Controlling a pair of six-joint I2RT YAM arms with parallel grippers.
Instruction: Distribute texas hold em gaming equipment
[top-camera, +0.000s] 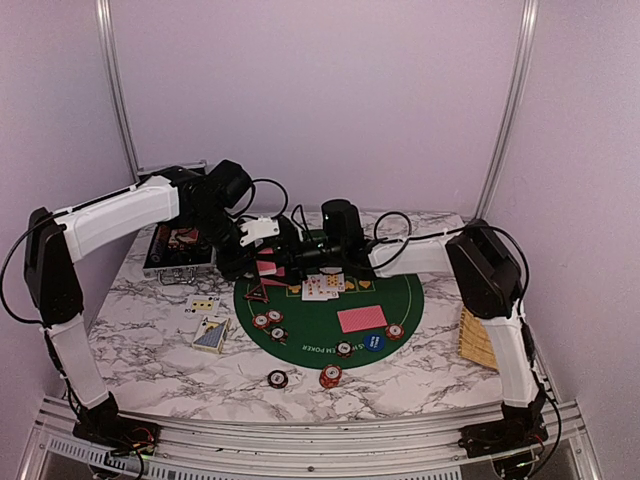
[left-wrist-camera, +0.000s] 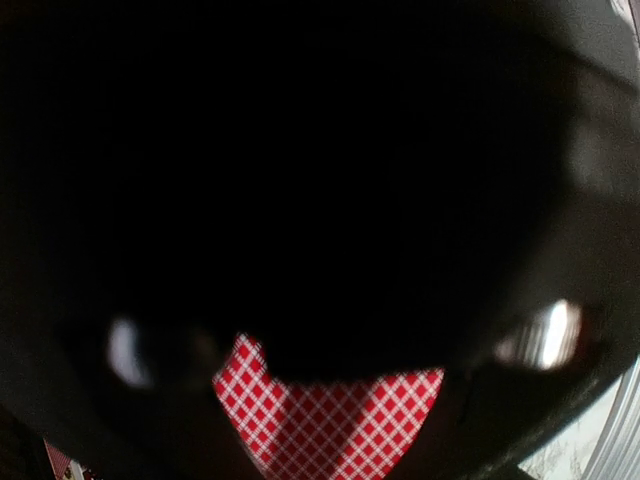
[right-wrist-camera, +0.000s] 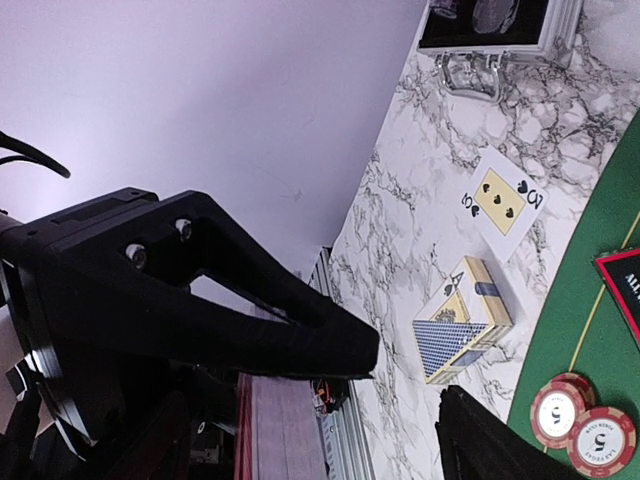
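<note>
Clamped tight in the partly open left gripper (top-camera: 258, 262): red-backed cards (left-wrist-camera: 330, 420), likely light, slick, bendy. Best pinched flat at an edge by the wide-spread right gripper (right-wrist-camera: 405, 378).

walls (top-camera: 320, 90): plain lilac | table (top-camera: 150, 350): white marble | posts (top-camera: 115, 80): aluminium

- Overhead view: soft, even light from above, with faint shadows on the marble worktop (top-camera: 150, 350).
- Left wrist view: almost black and blurred; only a red-checked card (left-wrist-camera: 330, 420) is lit, at 6 o'clock.
- Right wrist view: bright; the right tool (right-wrist-camera: 410, 375) is dark and soft-edged, while the chips (right-wrist-camera: 585, 425) at 5 o'clock are sharp.
</note>
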